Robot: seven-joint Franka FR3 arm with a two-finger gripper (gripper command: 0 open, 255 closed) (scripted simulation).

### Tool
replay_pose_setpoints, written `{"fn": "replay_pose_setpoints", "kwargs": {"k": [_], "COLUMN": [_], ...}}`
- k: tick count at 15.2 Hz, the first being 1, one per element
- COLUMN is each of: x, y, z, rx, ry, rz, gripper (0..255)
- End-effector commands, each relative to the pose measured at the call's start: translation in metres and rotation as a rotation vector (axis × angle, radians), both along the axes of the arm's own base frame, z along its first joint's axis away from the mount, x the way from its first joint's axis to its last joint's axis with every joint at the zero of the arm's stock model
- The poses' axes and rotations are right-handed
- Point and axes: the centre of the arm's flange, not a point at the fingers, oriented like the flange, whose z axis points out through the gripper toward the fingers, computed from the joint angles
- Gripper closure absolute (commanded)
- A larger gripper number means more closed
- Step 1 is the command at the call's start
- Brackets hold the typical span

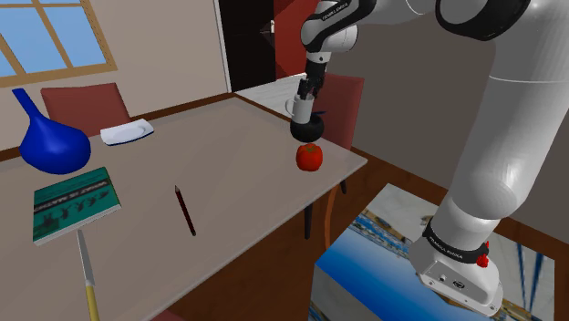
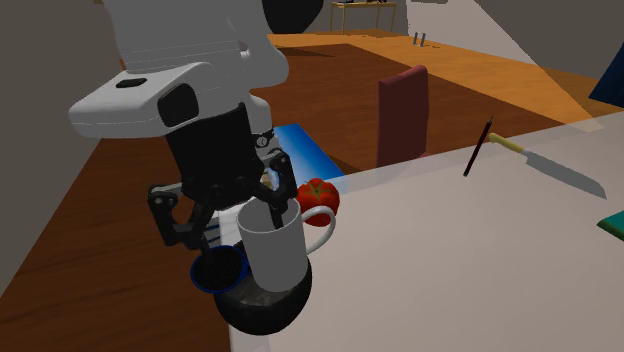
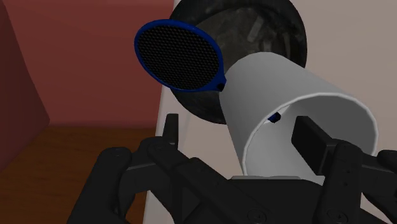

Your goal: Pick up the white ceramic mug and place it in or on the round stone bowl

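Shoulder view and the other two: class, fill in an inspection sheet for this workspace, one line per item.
Surface: pale table.
Job's things: white mug standing in dark round bowl at the table's edge.
Clutter: blue strainer, red fruit, blue vase, green book, pencil, knife, white dish.
Grippers: gripper open, one finger inside the mug.
Cables: nothing seen.
Surroundings: dark red chairs, window, wooden floor.

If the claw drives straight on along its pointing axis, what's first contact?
Probably the white mug: its wall stands between the open fingers of the claw, one finger inside. Just beyond is the dark bowl that the mug seems to sit in, though depth is unclear.
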Motion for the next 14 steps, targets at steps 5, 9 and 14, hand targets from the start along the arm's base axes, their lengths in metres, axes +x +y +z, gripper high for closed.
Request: {"fn": "replay_pose_setpoints", "kwargs": {"k": [5, 9, 14], "x": [-0.007, -0.008, -0.008], "y": [-0.002, -0.002, -0.002], "z": [0.039, 0.049, 0.049], "rx": [0.000, 0.000, 0.000], "ry": [0.000, 0.000, 0.000], "rz": [0.000, 0.000, 0.000], "gripper": [0, 0, 0]}}
